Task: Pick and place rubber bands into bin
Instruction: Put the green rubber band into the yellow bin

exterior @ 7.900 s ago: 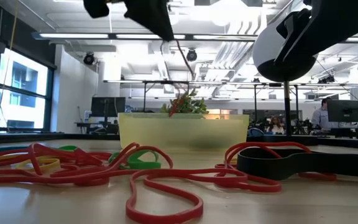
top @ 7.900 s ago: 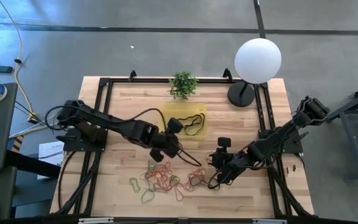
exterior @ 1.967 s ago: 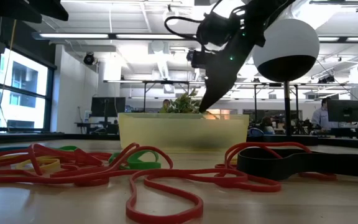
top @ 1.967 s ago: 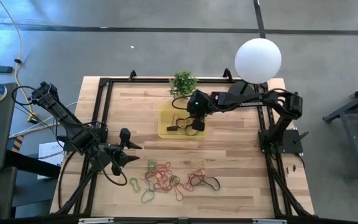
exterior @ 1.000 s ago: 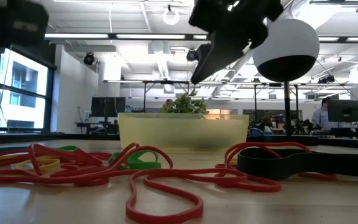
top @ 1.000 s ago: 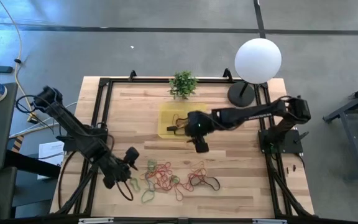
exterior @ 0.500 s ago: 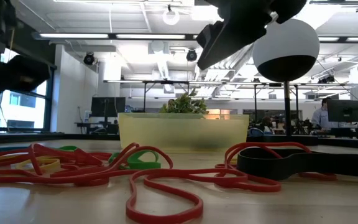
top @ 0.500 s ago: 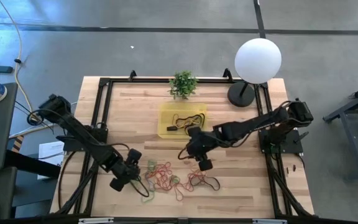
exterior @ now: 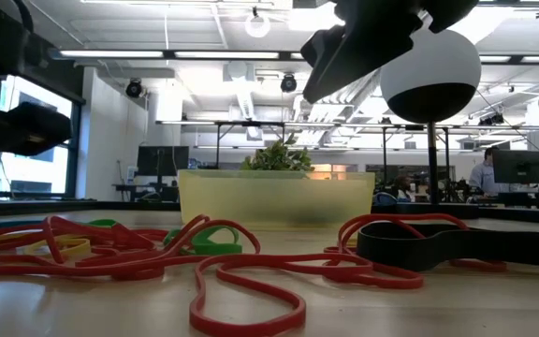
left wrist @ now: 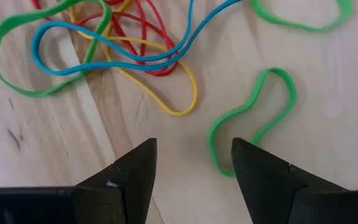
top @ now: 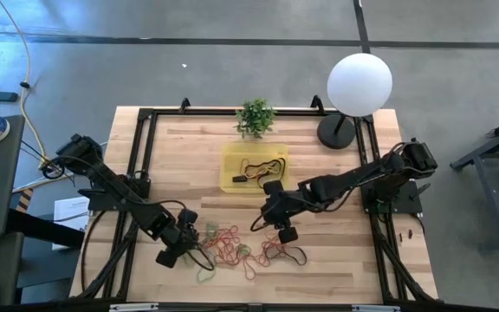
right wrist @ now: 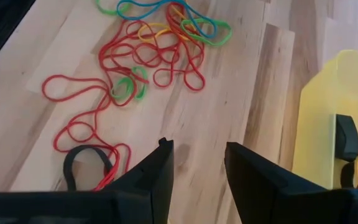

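The rubber bands [top: 245, 247] lie in a loose pile of red, green, blue, yellow and black loops on the wooden table near its front edge. Some bands lie inside the yellow bin [top: 232, 178], which stands behind the pile. My left gripper [left wrist: 194, 158] is open and low over the pile's left end, its fingers on either side of the lower end of a green band [left wrist: 250, 118] without touching it. My right gripper [right wrist: 199, 152] is open and hovers between the bin [right wrist: 347, 106] and the pile [right wrist: 157, 46], holding nothing.
A small potted plant [top: 255, 117] stands behind the bin, and a white globe lamp [top: 359, 84] stands at the far right corner. A wide black band [right wrist: 86, 163] lies at the pile's right end. Bare wood lies between the bin and the pile.
My right gripper has left the bin and gone toward the table's near edge, stopping short of the pile's right end. My left gripper has come down toward the pile's left end. The bands in the pile have stayed where they were, but more bands now lie in the bin.
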You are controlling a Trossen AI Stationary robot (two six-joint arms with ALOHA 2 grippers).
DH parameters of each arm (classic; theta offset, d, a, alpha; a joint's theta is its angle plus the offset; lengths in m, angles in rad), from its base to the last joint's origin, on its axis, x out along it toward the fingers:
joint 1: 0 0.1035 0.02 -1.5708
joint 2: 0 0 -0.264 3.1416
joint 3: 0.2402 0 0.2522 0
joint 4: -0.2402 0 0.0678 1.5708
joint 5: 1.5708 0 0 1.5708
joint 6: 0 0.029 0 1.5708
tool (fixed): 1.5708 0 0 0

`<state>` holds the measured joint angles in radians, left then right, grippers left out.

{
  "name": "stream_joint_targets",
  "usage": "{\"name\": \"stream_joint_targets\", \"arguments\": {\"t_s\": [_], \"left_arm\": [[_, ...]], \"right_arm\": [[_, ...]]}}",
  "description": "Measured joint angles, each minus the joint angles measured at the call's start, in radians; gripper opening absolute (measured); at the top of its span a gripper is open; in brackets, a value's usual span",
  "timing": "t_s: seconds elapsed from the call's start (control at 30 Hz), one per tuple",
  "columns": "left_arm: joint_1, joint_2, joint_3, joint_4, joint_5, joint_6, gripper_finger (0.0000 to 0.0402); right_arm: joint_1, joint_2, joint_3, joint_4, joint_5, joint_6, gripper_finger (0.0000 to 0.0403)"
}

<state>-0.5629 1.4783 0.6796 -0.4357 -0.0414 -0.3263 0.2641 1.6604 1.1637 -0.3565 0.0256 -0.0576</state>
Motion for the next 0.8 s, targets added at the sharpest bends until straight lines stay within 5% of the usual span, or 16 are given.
{"name": "stream_joint_targets", "arguments": {"t_s": [0.53, 0.8], "left_arm": [[0.0, 0.051, 0.002, 0.021, 0.023, -0.027, 0.0195], [0.001, 0.052, 0.002, 0.017, 0.019, -0.046, 0.0123]], "right_arm": [[0.0, 0.0, 0.0, -0.002, -0.001, -0.002, 0.0133], [0.0, 0.0, 0.0, -0.002, 0.024, -0.002, 0.0133]]}}
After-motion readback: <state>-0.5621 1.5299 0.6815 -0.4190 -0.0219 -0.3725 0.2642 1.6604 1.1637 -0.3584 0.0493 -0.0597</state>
